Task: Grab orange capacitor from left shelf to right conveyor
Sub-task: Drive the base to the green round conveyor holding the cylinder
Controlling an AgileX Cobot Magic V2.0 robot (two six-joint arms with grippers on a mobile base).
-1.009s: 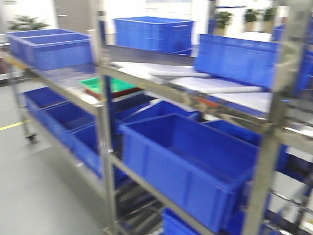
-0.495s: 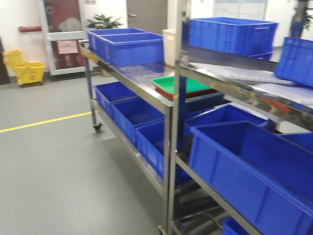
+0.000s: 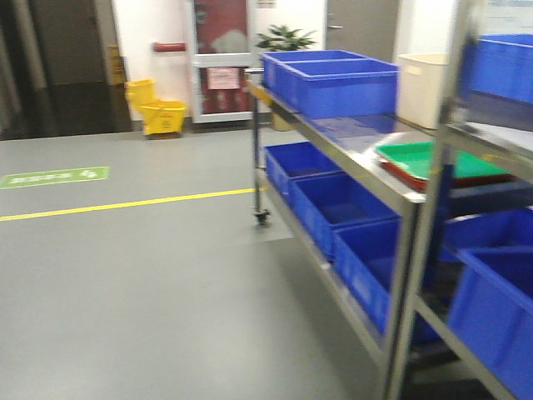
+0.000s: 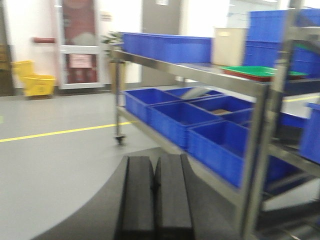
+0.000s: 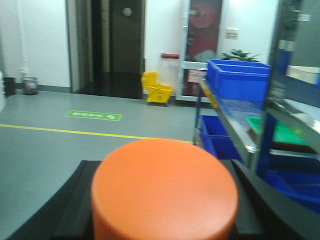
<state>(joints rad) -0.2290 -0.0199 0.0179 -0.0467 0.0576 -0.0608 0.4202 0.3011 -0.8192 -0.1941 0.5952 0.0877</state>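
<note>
The orange capacitor (image 5: 164, 187) fills the lower part of the right wrist view, its flat round top facing the camera. My right gripper (image 5: 163, 205) is shut on it, a black finger (image 5: 75, 200) on each side. In the left wrist view my left gripper (image 4: 156, 172) is shut with nothing in it, its two black fingers pressed together. The left shelf (image 3: 358, 158), a silver metal rack with blue bins, stands on the right of the front view and also behind both grippers as the rack (image 4: 200, 72) and rack (image 5: 235, 125). The right conveyor is out of view.
Grey floor with a yellow line (image 3: 125, 204) and a green floor sign (image 3: 54, 177) spreads to the left. A yellow mop bucket (image 3: 158, 112) and a plant (image 3: 285, 37) stand by the far door. A green tray (image 3: 433, 158) and a beige bin (image 3: 423, 87) rest on the rack.
The front view has swung to the left. The rack has slid from the centre to the right edge, and the floor, door and mop bucket have come into view.
</note>
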